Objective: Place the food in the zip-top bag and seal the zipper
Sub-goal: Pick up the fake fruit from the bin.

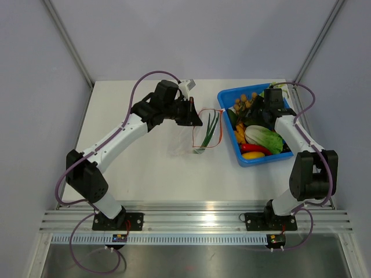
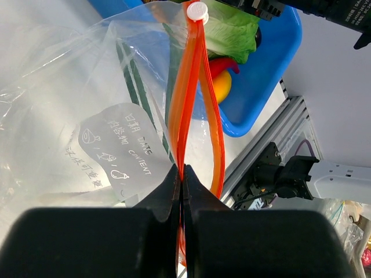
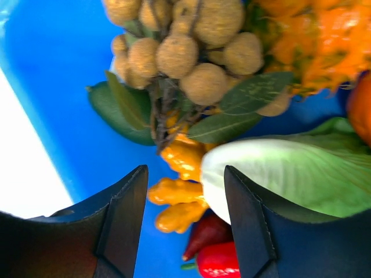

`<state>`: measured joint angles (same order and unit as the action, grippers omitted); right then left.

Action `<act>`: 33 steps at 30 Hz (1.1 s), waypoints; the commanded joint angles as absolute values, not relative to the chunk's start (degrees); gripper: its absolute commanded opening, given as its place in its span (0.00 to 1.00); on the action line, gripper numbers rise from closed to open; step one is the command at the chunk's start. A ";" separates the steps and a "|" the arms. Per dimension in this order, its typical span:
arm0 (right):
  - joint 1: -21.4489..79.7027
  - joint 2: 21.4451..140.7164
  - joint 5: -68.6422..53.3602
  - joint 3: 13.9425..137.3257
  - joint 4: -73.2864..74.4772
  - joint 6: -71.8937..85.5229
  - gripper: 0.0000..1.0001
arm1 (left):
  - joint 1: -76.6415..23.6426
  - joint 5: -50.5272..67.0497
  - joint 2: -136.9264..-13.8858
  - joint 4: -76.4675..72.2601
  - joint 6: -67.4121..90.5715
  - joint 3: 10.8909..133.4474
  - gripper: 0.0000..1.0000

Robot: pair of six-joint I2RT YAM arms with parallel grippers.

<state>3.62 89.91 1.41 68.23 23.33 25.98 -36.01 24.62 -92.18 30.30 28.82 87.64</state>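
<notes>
**Left end effector** (image 2: pixel 181 174): clenched. Its jaws are pressed together on the zipper (image 2: pixel 191 87) at one end of the bag's mouth. The orange-red strip runs straight ahead from the fingertips to a white slider (image 2: pixel 197 10) at the far end. Just beyond the grip the strip's two sides part into a narrow loop.

**Bag** (image 2: pixel 69 87): it hangs from this end effector and spreads ahead of it and to one side. In the overhead view its lower part lies on the tabletop (image 1: pixel 151 168). A white label (image 2: pixel 116 150) faces the wrist camera. The green leaves (image 2: pixel 130 69) are printed on the bag, lying lengthwise ahead of the fingertips.

**Right end effector** (image 3: pixel 184 174): released. Its jaws stand apart with nothing clamped between them, positioned over the blue bin (image 3: pixel 52 75).

**Food in the bin, as seen from the right end effector:**
- The yellow pieces (image 3: pixel 174 191) show in the gap between the fingers.
- The cabbage (image 3: pixel 278 174) lies beside one finger. Whether they touch cannot be told.
- The brown balls (image 3: pixel 191 52) lie ahead of the tips.
- A red piece (image 3: pixel 217 260) lies nearer the palm.
</notes>
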 commanded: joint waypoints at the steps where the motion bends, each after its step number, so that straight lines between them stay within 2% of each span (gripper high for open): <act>1: 3.95 90.88 -2.28 68.20 18.99 27.86 0.62 | -35.77 24.61 -89.91 27.25 28.12 87.45 0.00; 16: 5.19 99.93 -4.49 65.13 8.45 34.98 0.61 | -35.77 24.43 -91.32 27.95 27.86 88.24 0.00; 28: 5.45 102.92 -3.78 64.34 2.90 36.83 0.56 | -35.77 24.70 -90.00 27.33 29.44 86.57 0.00; 31: 5.54 102.57 -3.69 63.99 2.81 36.74 0.47 | -35.77 24.87 -89.56 26.81 29.62 85.78 0.00; 33: 5.54 100.73 -3.52 63.37 2.55 36.83 0.35 | -35.77 25.14 -89.47 27.07 29.53 85.87 0.00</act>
<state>4.80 102.24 -3.70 63.99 5.30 36.18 -36.01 24.64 -92.18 29.89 29.08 85.95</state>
